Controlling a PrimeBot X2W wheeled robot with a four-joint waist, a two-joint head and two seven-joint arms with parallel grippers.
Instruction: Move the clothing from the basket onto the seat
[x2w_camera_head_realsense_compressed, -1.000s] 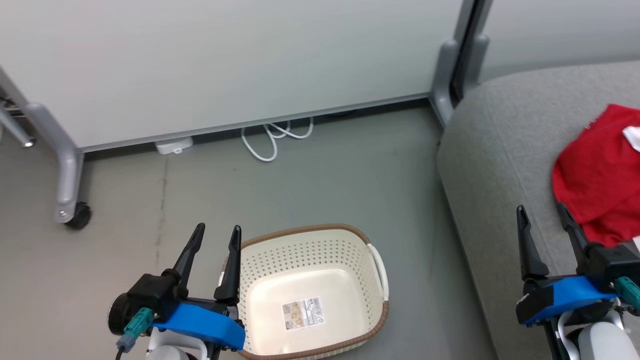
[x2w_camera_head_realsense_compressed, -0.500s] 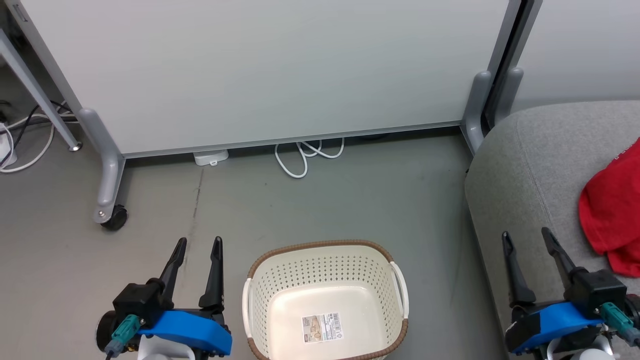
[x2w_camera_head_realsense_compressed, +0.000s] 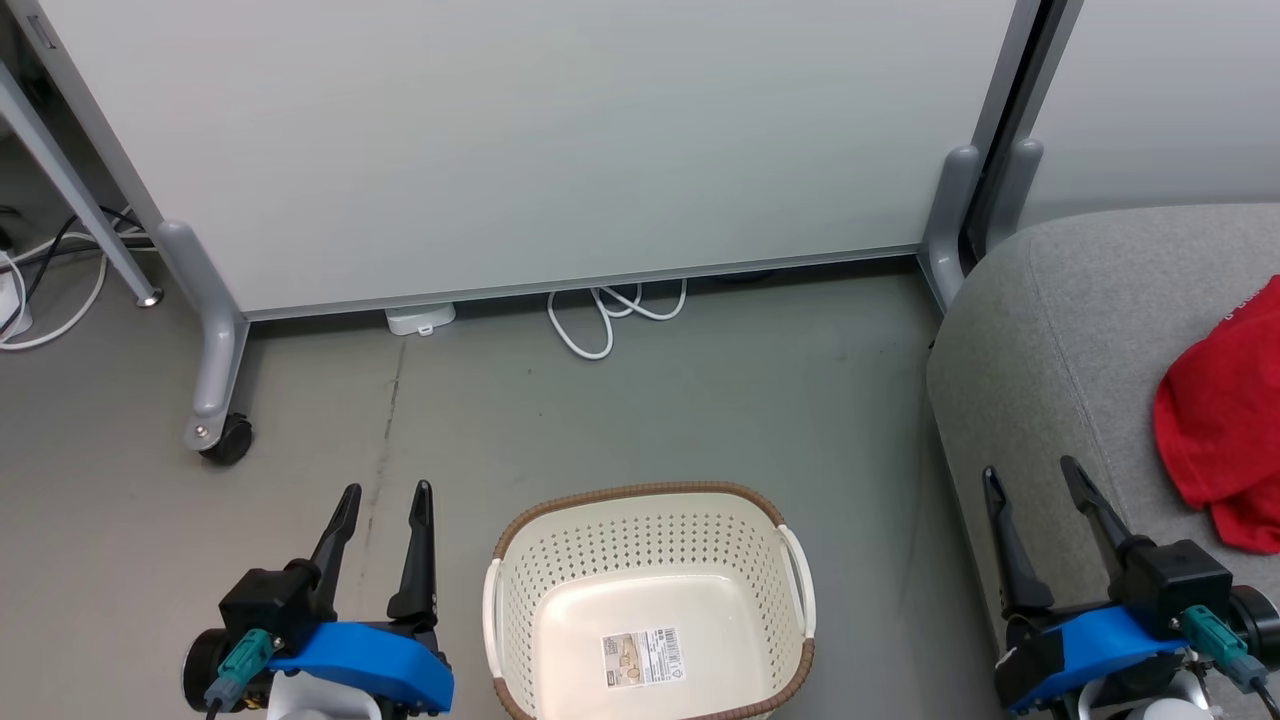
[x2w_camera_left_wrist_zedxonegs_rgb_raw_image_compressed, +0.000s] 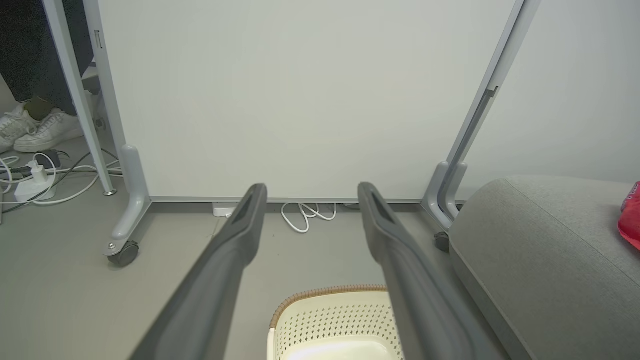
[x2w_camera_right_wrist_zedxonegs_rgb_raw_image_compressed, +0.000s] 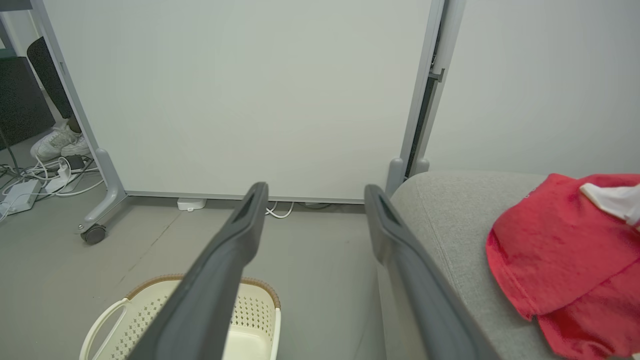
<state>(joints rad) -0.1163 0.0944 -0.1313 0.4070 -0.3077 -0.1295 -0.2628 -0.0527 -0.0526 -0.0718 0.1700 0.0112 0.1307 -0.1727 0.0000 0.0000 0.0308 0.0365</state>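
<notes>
The cream basket (x2w_camera_head_realsense_compressed: 650, 545) stands on the floor at the bottom centre of the head view, with nothing in it but a label sticker (x2w_camera_head_realsense_compressed: 640, 657). Red clothing (x2w_camera_head_realsense_compressed: 1220, 430) lies on the grey seat (x2w_camera_head_realsense_compressed: 1040, 340) at the right edge; in the right wrist view the clothing (x2w_camera_right_wrist_zedxonegs_rgb_raw_image_compressed: 570, 250) shows a white trim piece. My left gripper (x2w_camera_head_realsense_compressed: 385, 495) hangs open left of the basket, holding nothing. My right gripper (x2w_camera_head_realsense_compressed: 1030, 475) is open over the seat's front edge, left of the clothing and apart from it.
A white partition panel (x2w_camera_head_realsense_compressed: 520, 140) on grey castor legs (x2w_camera_head_realsense_compressed: 215, 350) stands behind the basket. A white cable (x2w_camera_head_realsense_compressed: 600, 315) and a small adapter (x2w_camera_head_realsense_compressed: 420, 318) lie at its foot. More cables (x2w_camera_left_wrist_zedxonegs_rgb_raw_image_compressed: 35, 175) and a person's white shoes (x2w_camera_left_wrist_zedxonegs_rgb_raw_image_compressed: 35, 130) are at far left.
The head camera has swung left and up, shifting the whole picture; the seat and clothing now sit further right. Both grippers stay open and have drawn slightly lower in view.
</notes>
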